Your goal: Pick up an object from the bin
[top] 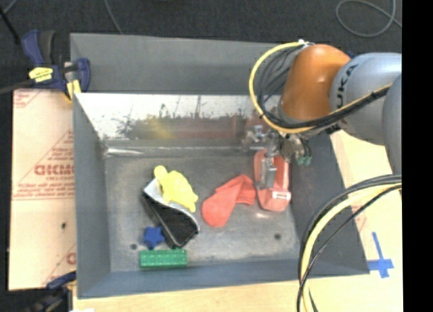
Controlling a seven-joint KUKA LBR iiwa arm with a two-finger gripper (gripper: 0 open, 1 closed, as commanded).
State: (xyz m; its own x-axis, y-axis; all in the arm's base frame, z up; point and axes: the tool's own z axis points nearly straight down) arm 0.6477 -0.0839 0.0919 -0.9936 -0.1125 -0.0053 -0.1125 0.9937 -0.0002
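Where the arm reaches in under its orange wrist cover (pixel 308 84), the gripper (pixel 272 172) hangs low in the bin's (pixel 169 128) right part, close to the far wall and directly over a red block (pixel 281 183). Whether the gripper is apart, together or clamped on the block cannot be told, since its grey metal overlaps the block's middle.

The red block is a narrow, hard-edged, boxy piece with a pale patch at one end. Its long axis runs from the far wall towards the near rim, almost straight down the view, with the pale-patched end pointing at the near rim.

Touching the block's left side is an orange-red soft piece (pixel 223 204). It is limp and smooth, rounded like a slack pouch, and slants down to the left.

Farther left, well apart from the gripper, lies a small cluster. A yellow lumpy thing (pixel 176 185) with a matte, rubbery look rests on a black-and-white pouch (pixel 172 221) that slants down to the right. Just beside it sit a blue star-shaped piece (pixel 153 236) and, near the front wall, a green studded brick (pixel 163 258) lying lengthwise left to right.
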